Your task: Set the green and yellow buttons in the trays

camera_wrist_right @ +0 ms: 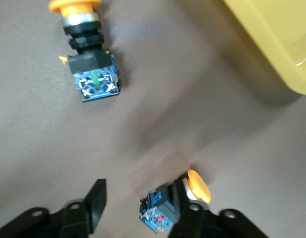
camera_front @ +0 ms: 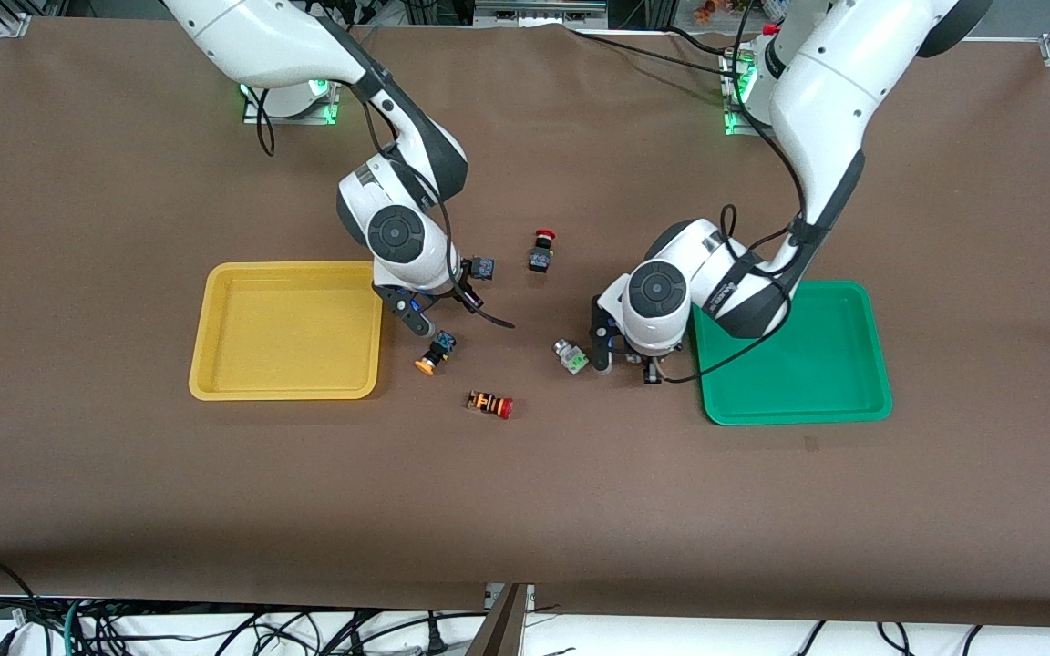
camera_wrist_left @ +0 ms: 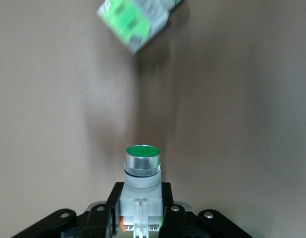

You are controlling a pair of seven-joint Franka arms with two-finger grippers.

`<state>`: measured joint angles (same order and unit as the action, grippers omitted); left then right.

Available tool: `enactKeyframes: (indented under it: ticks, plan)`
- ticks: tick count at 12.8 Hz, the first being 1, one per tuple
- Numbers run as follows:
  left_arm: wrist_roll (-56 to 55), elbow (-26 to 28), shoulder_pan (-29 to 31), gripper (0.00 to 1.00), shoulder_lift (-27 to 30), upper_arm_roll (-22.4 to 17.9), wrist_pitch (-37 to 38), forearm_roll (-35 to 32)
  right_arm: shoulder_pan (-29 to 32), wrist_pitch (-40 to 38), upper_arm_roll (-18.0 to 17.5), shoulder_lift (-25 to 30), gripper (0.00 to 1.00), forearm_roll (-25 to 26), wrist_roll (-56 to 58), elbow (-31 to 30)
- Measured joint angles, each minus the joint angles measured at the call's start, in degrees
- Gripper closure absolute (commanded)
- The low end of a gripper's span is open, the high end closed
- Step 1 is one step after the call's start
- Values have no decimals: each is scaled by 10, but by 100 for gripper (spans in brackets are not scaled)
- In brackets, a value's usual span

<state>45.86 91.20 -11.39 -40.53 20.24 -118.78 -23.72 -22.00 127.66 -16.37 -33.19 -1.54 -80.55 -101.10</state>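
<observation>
My left gripper [camera_front: 623, 364] [camera_wrist_left: 142, 193] is shut on a pale grey-white button with a green cap and orange marks [camera_wrist_left: 142, 171]. It holds the button just above the table, beside the green tray [camera_front: 798, 360]. The green-faced pale block [camera_front: 571, 357] [camera_wrist_left: 135, 22] lies close by on the table. My right gripper [camera_front: 411, 314] [camera_wrist_right: 143, 198] is open, low beside the yellow tray [camera_front: 288, 333] [camera_wrist_right: 276, 44]. A black-blue button with a yellow cap [camera_wrist_right: 175, 203] rests on the table below one finger. A second yellow-capped button [camera_front: 434, 353] [camera_wrist_right: 88, 49] lies nearer the front camera.
A black switch with a red cap [camera_front: 541, 251] stands between the arms. An orange-striped switch with a red cap [camera_front: 490, 404] lies nearer the front camera than the other buttons. Both trays hold nothing. Brown cloth covers the table.
</observation>
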Motion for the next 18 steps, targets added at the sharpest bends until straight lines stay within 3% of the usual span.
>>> enactKeyframes:
  ticks: [2,3,4,6,9,12,15,16,17,18]
  plan:
    - [2,-5,21,80,45,0,84,0,-1,-11,-5,-1,0,-1,-19,4]
    - [5,-3,36,37,60,0,114,0,-2,-11,-9,-5,0,-1,-54,3]
    - [9,6,54,0,68,0,128,0,-5,-11,-13,-10,0,-1,-106,1]
    - [15,33,82,0,67,0,124,0,-8,-9,-20,-16,0,-1,-203,-1]
    - [16,40,76,0,71,15,115,0,-8,1,-21,-23,0,-1,-277,-10]
    - [13,32,20,0,80,29,97,0,-11,3,-23,-30,0,-1,-309,-20]
    - [14,12,-36,0,59,29,5,0,-25,8,-23,-37,0,-1,-331,-26]
    - [31,8,-39,0,47,28,-40,0,-29,15,-23,-38,19,-1,-333,-29]
    - [58,6,-39,0,35,28,-83,0,-30,26,-23,-38,70,-1,-334,-35]
    - [85,5,-39,0,24,27,-119,0,-31,39,-23,-38,84,2,-334,-43]
